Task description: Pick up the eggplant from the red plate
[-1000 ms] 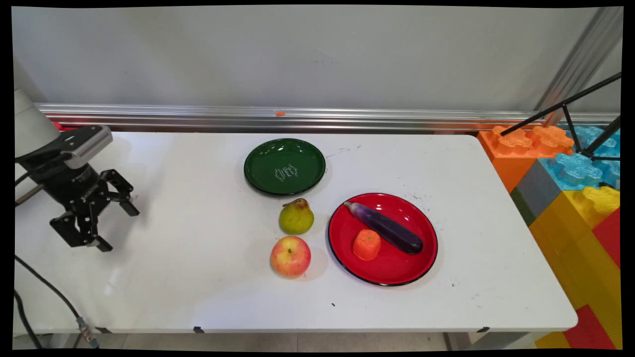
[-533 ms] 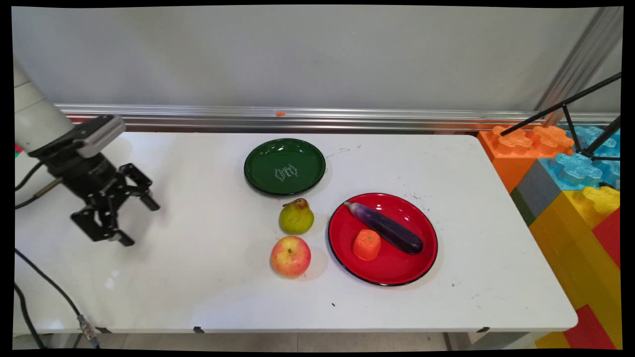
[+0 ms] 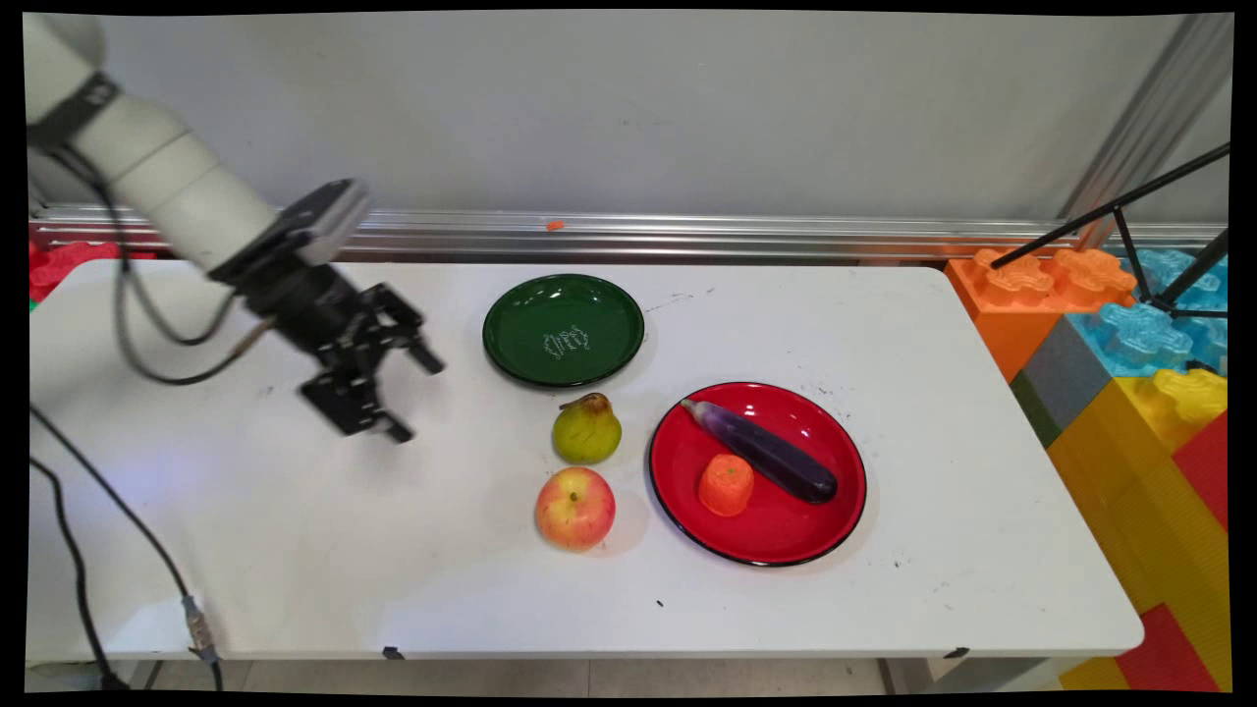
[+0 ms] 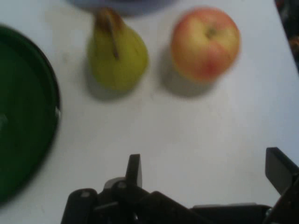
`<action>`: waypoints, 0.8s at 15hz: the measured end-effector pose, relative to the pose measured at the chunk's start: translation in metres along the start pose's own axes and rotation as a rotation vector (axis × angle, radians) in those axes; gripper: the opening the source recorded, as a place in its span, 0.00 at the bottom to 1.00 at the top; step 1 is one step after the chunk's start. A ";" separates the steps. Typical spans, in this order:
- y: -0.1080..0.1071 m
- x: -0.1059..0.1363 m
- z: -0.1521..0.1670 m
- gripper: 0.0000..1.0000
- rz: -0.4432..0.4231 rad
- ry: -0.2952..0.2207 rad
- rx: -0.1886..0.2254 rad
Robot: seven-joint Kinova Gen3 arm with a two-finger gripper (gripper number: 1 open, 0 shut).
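Jaws (image 3: 417,398) hang spread wide and empty above the desk (image 3: 295,550), having swung in from the desk's left end toward its middle since the earlier frame, while the fruit and plates lie unmoved. Nearest ahead of them sit a green pear (image 4: 117,53) with a brown stem and a red-yellow apple (image 4: 205,43), side by side, apart. Beside the jaws lies a green plate (image 4: 23,121); beyond the fruit, a red plate (image 3: 776,535) carries an eggplant (image 3: 771,454) and an orange piece (image 3: 727,485).

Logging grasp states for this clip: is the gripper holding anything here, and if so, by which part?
Nothing is held. The gripper hangs above bare table with its jaws open and empty, left of the pear and apple.
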 end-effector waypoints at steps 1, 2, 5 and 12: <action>-0.006 0.014 0.007 1.00 0.010 0.008 0.013; -0.011 0.027 0.013 1.00 0.020 0.013 0.022; -0.028 0.068 0.035 1.00 0.062 0.030 0.052; -0.065 0.149 0.088 1.00 0.204 0.064 0.089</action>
